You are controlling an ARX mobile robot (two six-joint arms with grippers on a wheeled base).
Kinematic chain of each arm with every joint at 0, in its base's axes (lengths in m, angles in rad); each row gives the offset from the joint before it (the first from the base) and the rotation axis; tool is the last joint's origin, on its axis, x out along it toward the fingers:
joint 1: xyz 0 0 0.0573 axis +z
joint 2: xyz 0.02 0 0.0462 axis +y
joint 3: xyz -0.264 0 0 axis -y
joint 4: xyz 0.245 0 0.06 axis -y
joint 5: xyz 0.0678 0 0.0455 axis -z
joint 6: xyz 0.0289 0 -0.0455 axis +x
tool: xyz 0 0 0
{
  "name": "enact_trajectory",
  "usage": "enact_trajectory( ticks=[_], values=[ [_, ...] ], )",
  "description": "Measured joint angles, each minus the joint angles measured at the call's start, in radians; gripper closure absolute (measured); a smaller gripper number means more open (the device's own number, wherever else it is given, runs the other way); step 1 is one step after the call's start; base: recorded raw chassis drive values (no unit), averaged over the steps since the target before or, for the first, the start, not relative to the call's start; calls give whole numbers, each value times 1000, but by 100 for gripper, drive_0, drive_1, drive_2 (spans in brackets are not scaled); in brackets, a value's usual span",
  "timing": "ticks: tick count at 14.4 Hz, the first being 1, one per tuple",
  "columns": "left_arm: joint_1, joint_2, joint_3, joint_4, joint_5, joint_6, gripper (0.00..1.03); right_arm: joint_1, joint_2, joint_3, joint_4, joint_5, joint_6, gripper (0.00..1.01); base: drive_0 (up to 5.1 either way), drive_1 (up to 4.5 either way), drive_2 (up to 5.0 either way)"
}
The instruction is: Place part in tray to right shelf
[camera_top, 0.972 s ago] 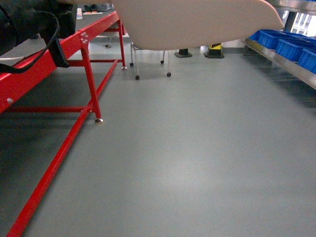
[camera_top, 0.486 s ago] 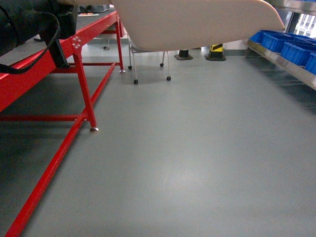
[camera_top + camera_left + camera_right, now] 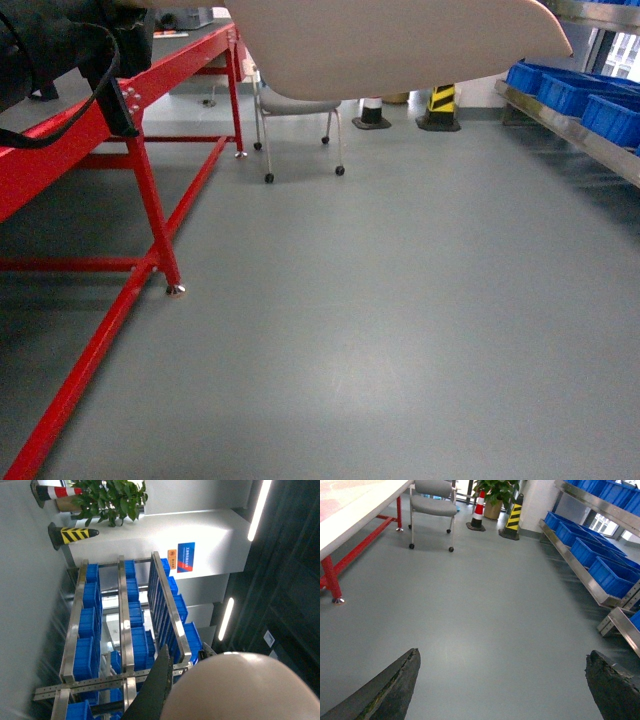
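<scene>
The beige part (image 3: pixel 400 45) hangs across the top of the head view, seen from underneath. Its rounded body also fills the lower right of the left wrist view (image 3: pixel 240 690). My left gripper (image 3: pixel 186 651) is shut on the part, with one dark finger (image 3: pixel 157 690) lying along its side. The part is in plain view. The right shelf (image 3: pixel 590 135), a steel rack with blue crates, runs along the right; it also shows in both wrist views (image 3: pixel 585 575) (image 3: pixel 125 630). My right gripper (image 3: pixel 502 680) is open over bare grey floor, well short of the rack.
A red-framed table (image 3: pixel 150 190) stands on the left, its foot on the floor (image 3: pixel 175 290). A grey chair on casters (image 3: pixel 295 120), striped cones (image 3: pixel 440 105) and a potted plant (image 3: pixel 495 492) are at the far end. Grey floor lies between table and rack.
The scene has shifted as the base moved: the red table leg slid down and left, the blue crates drifted toward the right edge, and the chair and cones show more. The part stays held above.
</scene>
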Motion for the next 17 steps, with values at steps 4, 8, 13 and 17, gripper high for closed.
enact_trajectory(
  ticks=[4,8,13,17],
  values=[
    [0,0,0,-1,2,1,90,0,0,0,-3,0,0,3,9,412,-394],
    [-1,0,0,-2,0,1,90,0,2,0,-8,0,0,3,9,412,-394],
    [0,0,0,-2,-1,1,90,0,3,0,-8,0,0,3,-6,397,-409],
    [0,0,0,1,0,0,90,0,2,0,-6,0,0,3,-2,401,-405]
  ],
)
